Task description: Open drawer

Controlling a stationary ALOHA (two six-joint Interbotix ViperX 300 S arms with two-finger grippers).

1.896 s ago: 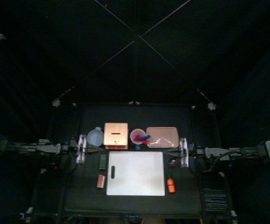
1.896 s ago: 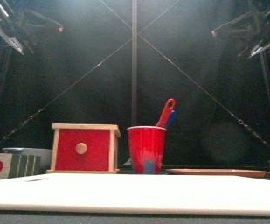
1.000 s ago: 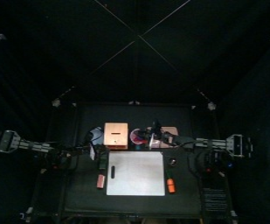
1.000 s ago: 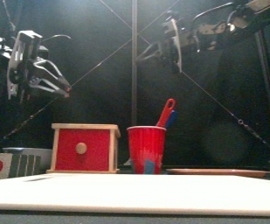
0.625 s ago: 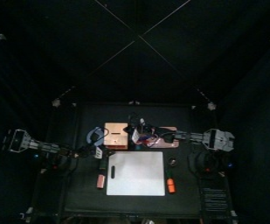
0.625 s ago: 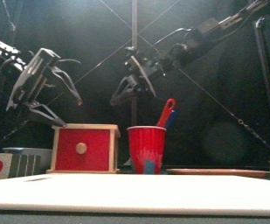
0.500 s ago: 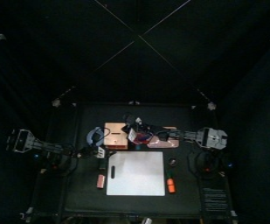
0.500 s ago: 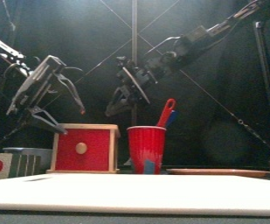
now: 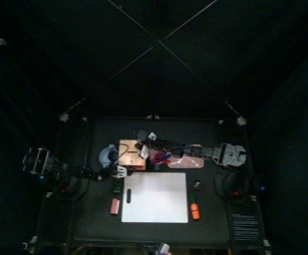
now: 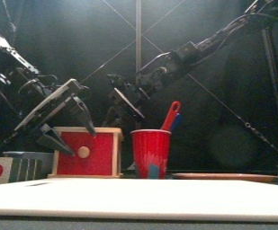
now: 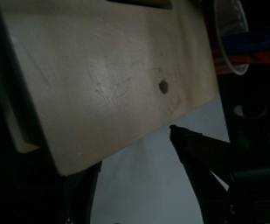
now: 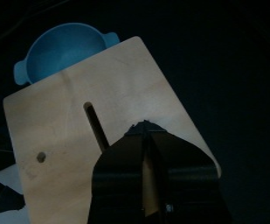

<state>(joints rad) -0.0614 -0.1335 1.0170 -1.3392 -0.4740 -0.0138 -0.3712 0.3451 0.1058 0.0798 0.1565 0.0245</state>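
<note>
From the front, the drawer (image 10: pixel 88 152) stood at lower left, its red face shut, beside a red cup (image 10: pixel 151 154). The left claw (image 10: pixel 64 115) hung spread in front of its face. The right wrist view showed the right claw (image 12: pixel 147 150) pressed together over its pale top.

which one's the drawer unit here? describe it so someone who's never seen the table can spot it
Start at the large white board on the table's front half. Just behind its left corner stands the drawer, a small wooden box left of the red cup. Nothing else there is boxy: red front panel with a pale round knob, tan frame, pale top.
</note>
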